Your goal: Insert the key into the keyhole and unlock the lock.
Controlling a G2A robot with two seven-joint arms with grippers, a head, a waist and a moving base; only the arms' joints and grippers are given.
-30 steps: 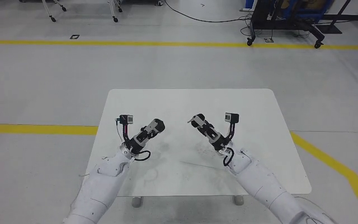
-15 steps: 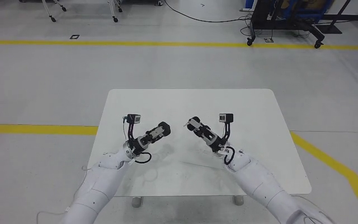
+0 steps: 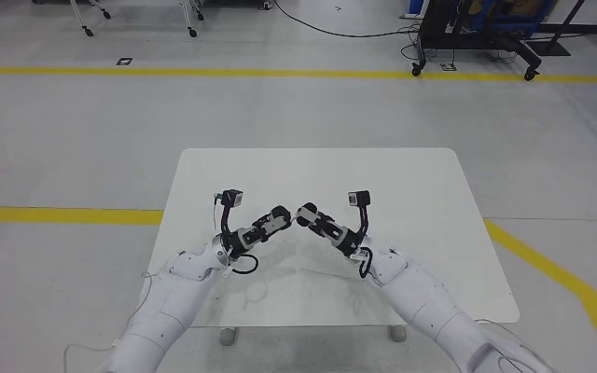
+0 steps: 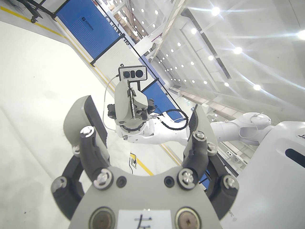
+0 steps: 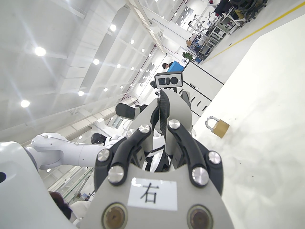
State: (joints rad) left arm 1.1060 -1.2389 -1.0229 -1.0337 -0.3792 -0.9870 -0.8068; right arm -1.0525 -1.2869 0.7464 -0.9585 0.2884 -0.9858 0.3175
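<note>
A brass padlock (image 5: pixel 219 127) with a silver shackle lies flat on the white table (image 5: pixel 262 91). My right gripper (image 5: pixel 163 96) hovers above the table near it, its fingers pressed shut; I cannot make out a key between them. My left gripper (image 4: pixel 140 103) is open with nothing in it and faces the right gripper (image 4: pixel 131 103) head-on. In the top view the left gripper (image 3: pixel 279 216) and the right gripper (image 3: pixel 306 214) almost meet tip to tip over the table's middle. The left gripper's open fingers (image 5: pixel 126 110) are just short of the right one's tips.
The white table (image 3: pixel 420 186) carries nothing else that I can see. Yellow floor lines (image 3: pixel 280 72) run past it, and a wheeled rack (image 3: pixel 485 37) stands far back on the right.
Both arms have swung inward toward each other. The gap between the two grippers has shrunk from wide to almost nothing.
</note>
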